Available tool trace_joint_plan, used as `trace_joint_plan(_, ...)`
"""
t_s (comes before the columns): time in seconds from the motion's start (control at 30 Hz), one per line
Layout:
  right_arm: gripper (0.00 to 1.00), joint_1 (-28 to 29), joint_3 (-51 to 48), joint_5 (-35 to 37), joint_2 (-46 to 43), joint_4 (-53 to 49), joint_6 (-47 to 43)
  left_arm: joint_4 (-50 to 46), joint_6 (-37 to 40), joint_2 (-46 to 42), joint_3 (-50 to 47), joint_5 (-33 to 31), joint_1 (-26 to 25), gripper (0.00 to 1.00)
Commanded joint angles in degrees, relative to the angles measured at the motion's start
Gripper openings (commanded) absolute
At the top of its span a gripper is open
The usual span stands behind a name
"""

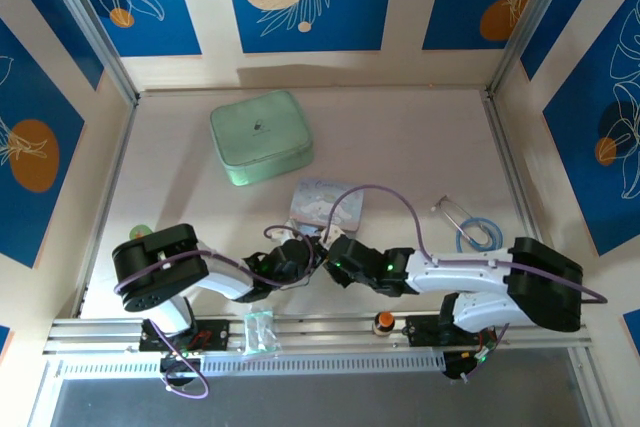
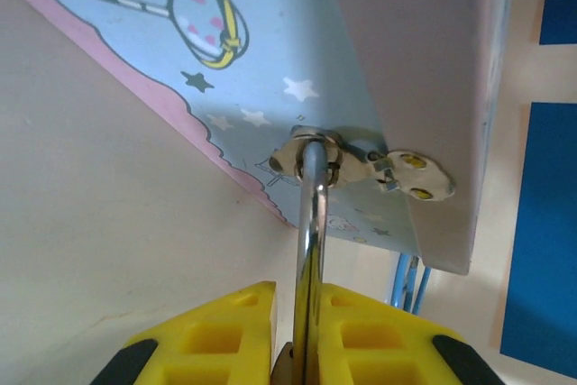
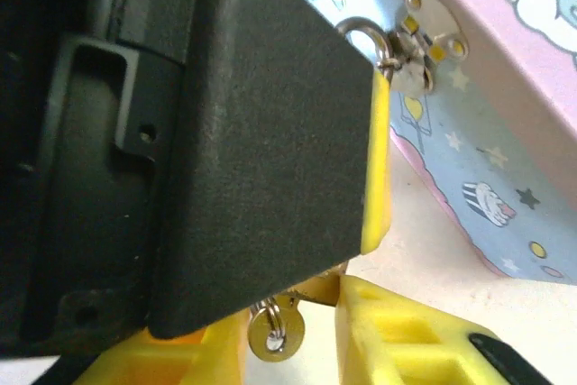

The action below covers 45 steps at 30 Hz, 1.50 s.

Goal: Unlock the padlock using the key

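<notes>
The left gripper [image 2: 302, 304] is clamped on the padlock [image 2: 311, 223] at bottom centre, and the shackle runs up through the hasp [image 2: 311, 155] on the tin [image 2: 270, 60]. At lower middle of the right wrist view, the right gripper [image 3: 293, 313] is narrowly parted, with the key [image 3: 273, 335] between its fingers.

I noted: case [image 1: 261, 137] at bench [image 1: 420, 147] rear, tin [image 1: 325, 205] before it, padlock [image 2: 311, 223] on tin's clasp [image 2: 311, 152], coiled tube [image 1: 462, 239] right of tin.
</notes>
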Motion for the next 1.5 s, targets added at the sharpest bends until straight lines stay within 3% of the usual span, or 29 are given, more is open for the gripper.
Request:
trace_joint_plan(0.0, 0.24, 1.0, 2.5, 7.0, 2.9, -0.9, -1.0, 2.5, -0.7, -1.0, 0.1, 1.5, -0.8, 0.00)
trace_joint_plan(0.17, 0.11, 0.3, 1.2, 4.8, 3.2, 2.5, 0.9, 3.4, -1.4, -0.9, -0.6, 1.5, -0.7, 0.00)
trace_joint_plan(0.43, 0.06, -12.1, -10.8, -24.4, -7.7, 22.7, 7.3, 1.3, 0.6, -1.5, -0.7, 2.0, -0.8, 0.00)
trace_joint_plan(0.77, 0.07, -21.4, -14.6, -36.6, -14.2, 18.7, 8.4, 1.8, 1.9, -2.4, -2.2, 1.1, -0.7, 0.00)
trace_joint_plan(0.9, 0.14, -21.7, -14.3, -38.0, -13.0, 17.6, 9.1, 0.4, 2.5, -2.4, -2.2, 1.4, -0.7, 0.00)
trace_joint_plan(1.0, 0.26, -21.6, -14.3, -38.8, -12.6, 17.0, 9.8, -0.2, 3.1, -2.1, -2.4, 1.9, -0.7, 0.00)
trace_joint_plan(1.13, 0.36, -21.7, -15.4, -36.2, -15.0, 16.2, 11.2, -5.4, 5.2, -2.0, -1.5, 3.4, -0.5, 0.03)
trace_joint_plan(1.3, 0.38, -21.8, -15.2, -31.2, -17.8, 13.4, 13.2, -6.8, 8.7, -0.4, -1.8, 7.9, 0.9, 0.06)
trace_joint_plan(1.47, 0.36, -21.7, -13.9, -28.5, -17.9, 9.8, 13.3, -19.1, 16.5, -2.7, 0.3, 11.9, 2.8, 0.14)
